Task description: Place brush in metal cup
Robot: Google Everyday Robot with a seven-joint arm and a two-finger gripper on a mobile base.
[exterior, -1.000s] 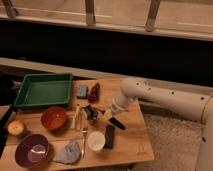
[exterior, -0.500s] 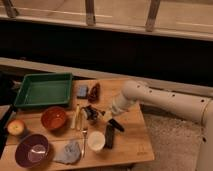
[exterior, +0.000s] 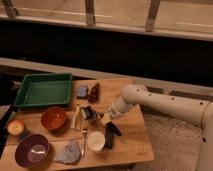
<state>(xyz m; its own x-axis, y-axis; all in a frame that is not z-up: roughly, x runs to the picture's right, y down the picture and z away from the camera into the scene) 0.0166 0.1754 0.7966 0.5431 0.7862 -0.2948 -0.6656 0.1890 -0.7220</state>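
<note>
Wooden tabletop (exterior: 131, 146) carries everything, and the round white cup (exterior: 96, 140) near its front edge serves as the landmark. Left of the white cup lie a crumpled grey cloth (exterior: 69, 152) and a purple bowl (exterior: 32, 150); a silver fork (exterior: 84, 142) lies just beside the cup's left. Right of it rests a flat black rectangular bar (exterior: 110, 136). Behind the white cup, the gripper (exterior: 106, 118) hangs low over the table, and whether it is parted or closed cannot be told. The small shiny metal cup (exterior: 88, 113) sits just left of it; the brush cannot be made out. Farther left are an orange-brown bowl (exterior: 54, 118) and a green tray (exterior: 44, 90).
</note>
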